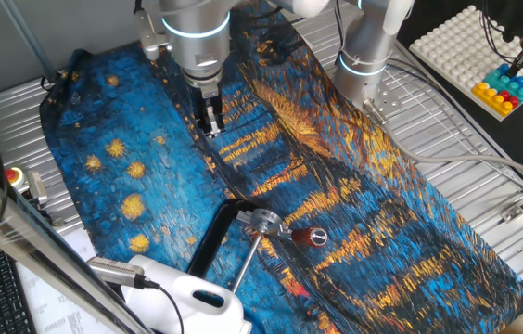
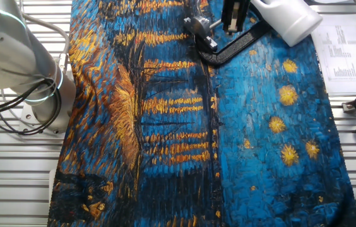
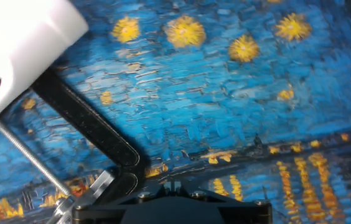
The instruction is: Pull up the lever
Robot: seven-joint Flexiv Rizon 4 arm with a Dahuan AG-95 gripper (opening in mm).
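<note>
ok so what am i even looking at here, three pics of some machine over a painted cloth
It is one robot arm with a two-finger gripper, hanging above a table covered by a blue and orange cloth. Two pictures come from fixed cameras on different sides; the third is from a camera on the hand, looking down. On the cloth lies a small mechanism: a lever with a dark-red knob, joined to a silver hub, plus a long threaded rod and a black bar. The gripper holds nothing; it is closed.
</note>
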